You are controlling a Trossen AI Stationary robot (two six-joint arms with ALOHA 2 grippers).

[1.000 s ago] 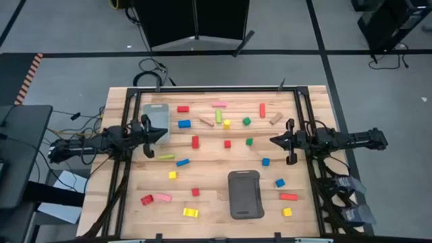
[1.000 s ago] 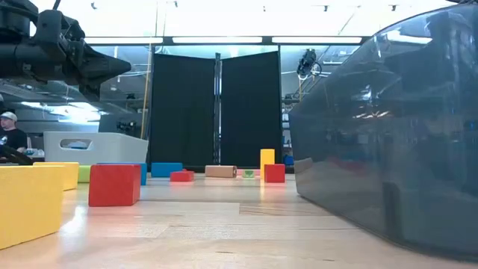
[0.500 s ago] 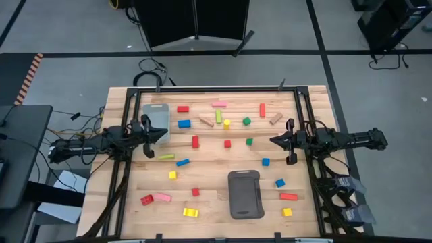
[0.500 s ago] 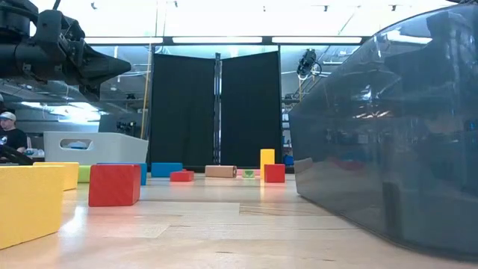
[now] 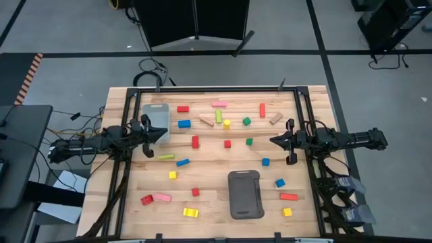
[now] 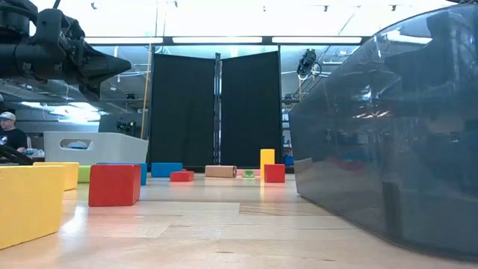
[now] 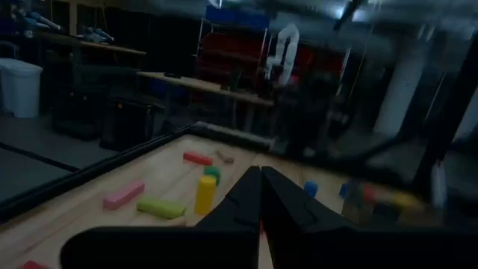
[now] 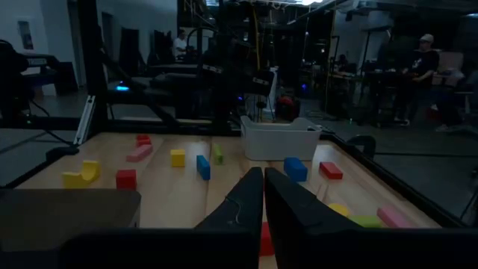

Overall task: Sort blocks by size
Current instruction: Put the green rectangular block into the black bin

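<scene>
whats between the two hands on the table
In the high view, between the left hand and the right hand, both shut, lie a red bar, a small red cube and a green cube.

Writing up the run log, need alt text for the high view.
Seen from above, a wooden table is strewn with small coloured blocks, with the left gripper and right gripper shut and empty at opposite edges. A light grey tray sits by the left gripper; a darker grey tray lies near the front.
</scene>
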